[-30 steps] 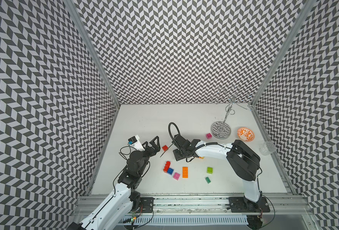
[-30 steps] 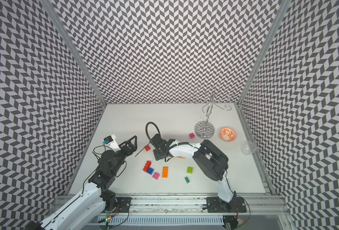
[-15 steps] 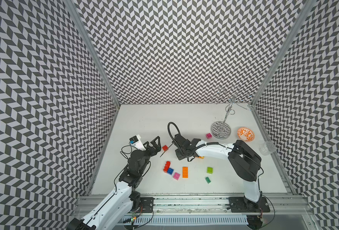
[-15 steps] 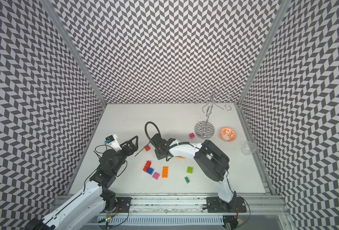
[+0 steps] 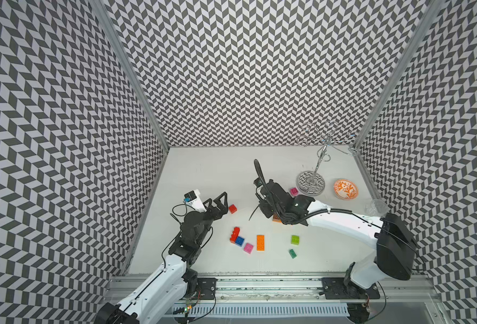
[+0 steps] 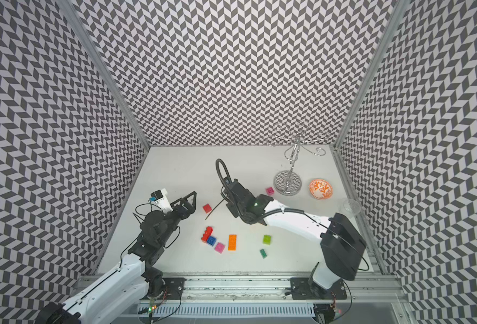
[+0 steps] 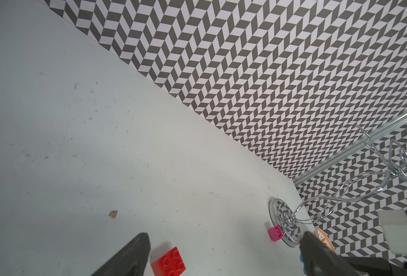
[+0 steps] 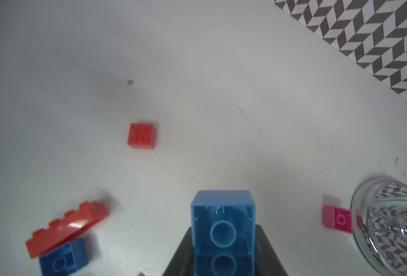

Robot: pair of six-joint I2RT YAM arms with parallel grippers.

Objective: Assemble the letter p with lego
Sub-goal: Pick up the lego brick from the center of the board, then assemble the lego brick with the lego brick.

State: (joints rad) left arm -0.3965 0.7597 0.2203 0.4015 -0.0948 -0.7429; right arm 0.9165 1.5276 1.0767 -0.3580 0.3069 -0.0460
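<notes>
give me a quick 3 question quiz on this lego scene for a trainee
1. True or false: the left gripper is shut on the small red brick.
2. What does the right gripper hold? A) an orange oblong brick B) the light blue brick C) a pink square brick
3. The long red brick lies right beside which brick?

Key: 1 false, its jaws stand open beside that brick. 2 B. 3 the dark blue brick.
</notes>
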